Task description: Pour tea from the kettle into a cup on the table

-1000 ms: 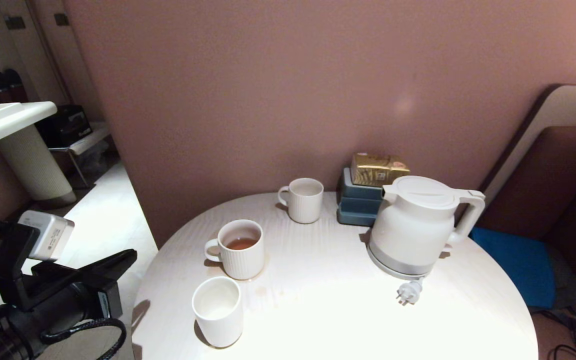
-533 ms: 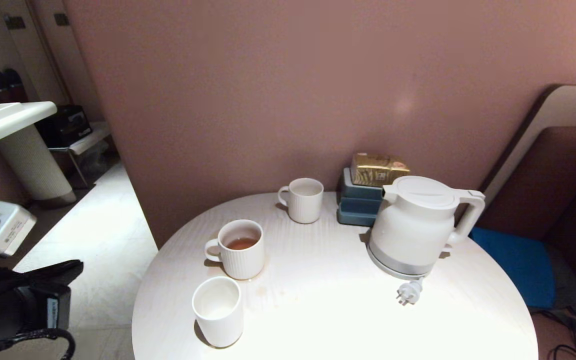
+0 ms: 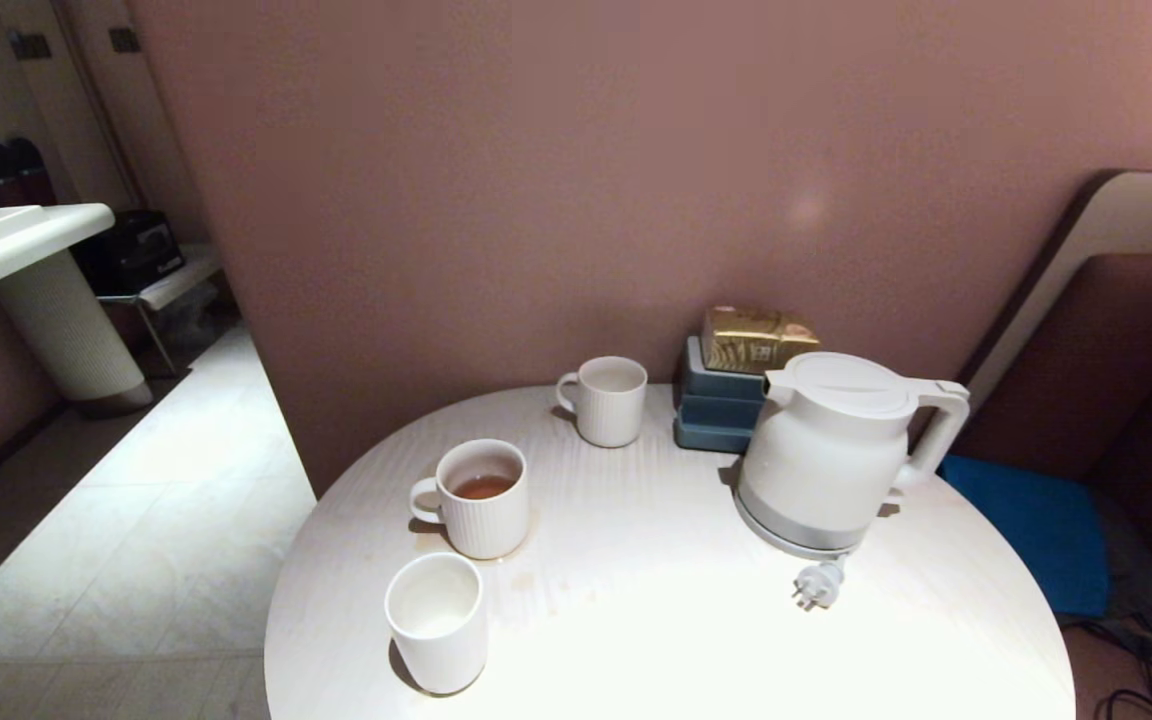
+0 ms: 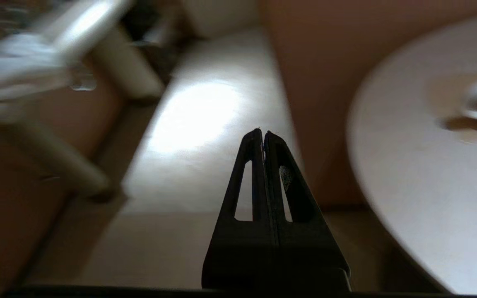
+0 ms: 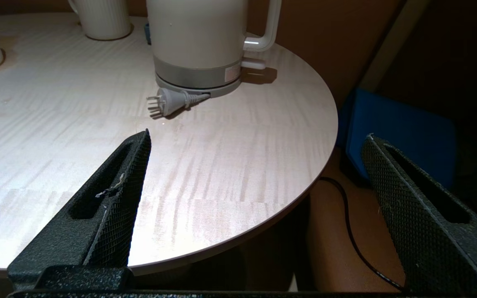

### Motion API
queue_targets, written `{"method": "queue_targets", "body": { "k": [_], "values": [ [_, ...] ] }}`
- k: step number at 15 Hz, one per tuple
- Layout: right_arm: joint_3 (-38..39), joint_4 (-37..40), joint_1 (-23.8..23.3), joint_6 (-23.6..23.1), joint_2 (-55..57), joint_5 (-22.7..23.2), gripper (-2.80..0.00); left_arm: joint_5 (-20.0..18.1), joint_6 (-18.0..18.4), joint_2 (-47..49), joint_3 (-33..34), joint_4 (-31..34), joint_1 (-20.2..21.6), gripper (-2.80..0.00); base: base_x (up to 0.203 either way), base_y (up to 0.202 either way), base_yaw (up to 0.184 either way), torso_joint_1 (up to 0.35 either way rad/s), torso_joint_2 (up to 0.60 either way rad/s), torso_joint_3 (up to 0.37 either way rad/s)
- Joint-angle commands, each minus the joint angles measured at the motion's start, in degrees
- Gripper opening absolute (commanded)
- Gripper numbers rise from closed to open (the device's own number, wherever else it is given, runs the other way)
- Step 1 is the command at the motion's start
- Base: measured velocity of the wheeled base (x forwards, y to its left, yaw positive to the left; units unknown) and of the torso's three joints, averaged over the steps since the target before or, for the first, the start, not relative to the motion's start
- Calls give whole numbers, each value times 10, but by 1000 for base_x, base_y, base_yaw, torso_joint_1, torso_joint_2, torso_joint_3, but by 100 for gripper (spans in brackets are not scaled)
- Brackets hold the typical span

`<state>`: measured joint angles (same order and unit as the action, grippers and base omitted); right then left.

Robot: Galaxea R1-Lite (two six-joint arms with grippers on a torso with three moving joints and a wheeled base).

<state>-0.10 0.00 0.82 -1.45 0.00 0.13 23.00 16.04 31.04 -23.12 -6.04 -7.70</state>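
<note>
The white kettle [image 3: 831, 450] stands upright on the right of the round white table [image 3: 656, 640], lid shut, its plug [image 3: 816, 585] lying loose in front. The plain white cup [image 3: 434, 620] stands near the table's front left edge. Behind it, amber tea [image 3: 482, 487] sits in a ribbed mug [image 3: 476, 515]. Neither arm shows in the head view. My left gripper [image 4: 263, 134] is shut on nothing, over the floor to the left of the table [image 4: 420, 174]. My right gripper [image 5: 257, 134] hangs open at the table's [image 5: 222, 165] near right edge, well short of the kettle [image 5: 197, 37].
A second ribbed mug [image 3: 608, 400] stands at the back. Blue boxes [image 3: 716, 405] topped by a gold packet [image 3: 756, 338] sit against the wall beside the kettle. A blue cushion [image 3: 1036, 530] and cables lie right of the table. A washbasin pedestal [image 3: 61, 320] stands far left.
My left arm, seen at the lower left a second ago, has moved out of the head view. Kettle, cup and mugs have not moved.
</note>
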Motion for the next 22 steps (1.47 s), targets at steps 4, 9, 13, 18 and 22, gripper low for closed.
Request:
{"method": "queue_targets", "body": {
  "k": [4, 9, 13, 18, 22],
  "values": [
    [0, 0, 0, 0, 0, 0, 0, -15, 46, -169, 75, 0, 58, -280, 0, 0, 0, 0, 0, 0],
    [0, 0, 0, 0, 0, 0, 0, -167, -31, -230, 174, 1, 68, -280, 0, 0, 0, 0, 0, 0],
    [0, 0, 1, 0, 0, 0, 0, -236, -60, -236, 230, 22, 69, -280, 0, 0, 0, 0, 0, 0],
    [0, 0, 1, 0, 0, 0, 0, -250, -89, -261, 230, 63, 70, -280, 0, 0, 0, 0, 0, 0],
    [0, 0, 0, -5, 0, 2, 0, -252, -101, -305, 230, 65, 70, -280, 0, 0, 0, 0, 0, 0]
  ]
}}
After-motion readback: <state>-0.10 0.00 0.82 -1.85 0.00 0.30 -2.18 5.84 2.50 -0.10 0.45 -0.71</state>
